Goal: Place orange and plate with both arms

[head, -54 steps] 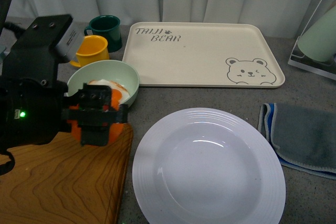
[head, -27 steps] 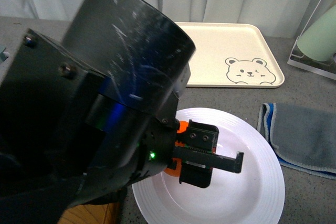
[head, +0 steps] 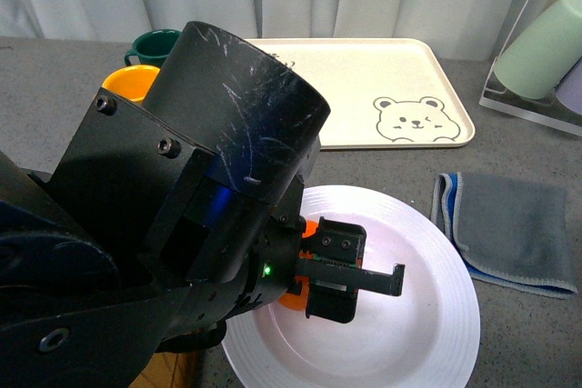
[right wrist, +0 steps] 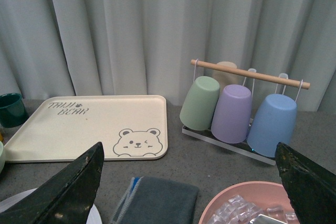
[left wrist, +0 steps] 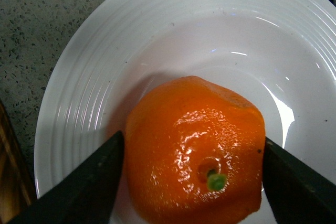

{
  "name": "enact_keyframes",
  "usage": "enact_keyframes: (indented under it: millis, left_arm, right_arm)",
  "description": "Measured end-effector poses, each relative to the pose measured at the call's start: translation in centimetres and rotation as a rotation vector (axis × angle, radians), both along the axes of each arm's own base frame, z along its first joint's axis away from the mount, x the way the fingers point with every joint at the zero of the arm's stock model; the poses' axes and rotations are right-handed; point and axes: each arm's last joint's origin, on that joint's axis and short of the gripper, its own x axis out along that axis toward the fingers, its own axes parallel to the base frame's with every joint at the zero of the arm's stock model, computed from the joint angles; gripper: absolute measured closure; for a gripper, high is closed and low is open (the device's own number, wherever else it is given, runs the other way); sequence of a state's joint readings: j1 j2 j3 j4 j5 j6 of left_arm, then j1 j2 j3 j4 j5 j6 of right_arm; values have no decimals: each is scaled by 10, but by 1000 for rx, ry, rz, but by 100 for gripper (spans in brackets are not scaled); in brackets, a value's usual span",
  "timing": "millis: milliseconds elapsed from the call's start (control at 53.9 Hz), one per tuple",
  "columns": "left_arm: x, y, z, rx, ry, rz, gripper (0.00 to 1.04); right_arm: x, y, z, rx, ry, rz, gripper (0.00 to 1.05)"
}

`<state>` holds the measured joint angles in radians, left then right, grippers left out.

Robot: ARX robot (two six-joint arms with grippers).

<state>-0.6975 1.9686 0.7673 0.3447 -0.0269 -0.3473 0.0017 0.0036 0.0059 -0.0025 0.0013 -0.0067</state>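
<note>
Black arm slants down over the bench, left pincer opening around the orange inside the plate, toward its left rim; bare plate lies beyond, and the right pincer hangs spread.

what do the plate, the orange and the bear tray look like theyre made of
The plate is glossy white with sharp glints on its ridged rim: glazed ceramic or melamine, hard to say which.
The orange has shiny, slightly faceted skin and a green stem dot: possibly a plastic replica, though it may be real peel.
The bear tray is matte cream with a printed drawing and a rounded moulded rim: likely plastic.
</note>
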Motion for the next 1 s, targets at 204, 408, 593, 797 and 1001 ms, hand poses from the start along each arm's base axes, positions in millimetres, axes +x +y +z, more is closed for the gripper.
enact_keyframes:
  millis: [204,408,593,797,1001]
  left_arm:
    - [1,4,8,-27,-32,9,7]
    - [7,37,41,-74,-160,138,7]
    - [-11,84,27,95,-618,394,38]
    - [-49,142,68,-15,-882,462,81]
    - [-74,171,76,2,-883,473,101]
  right_arm:
    - [0,0,0,0,0,0,9]
    - [0,0,0,0,0,0,9]
    - [0,0,0,0,0,2,9]
    - [0,0,0,0,0,0,9]
    - [0,0,0,0,0,0,9]
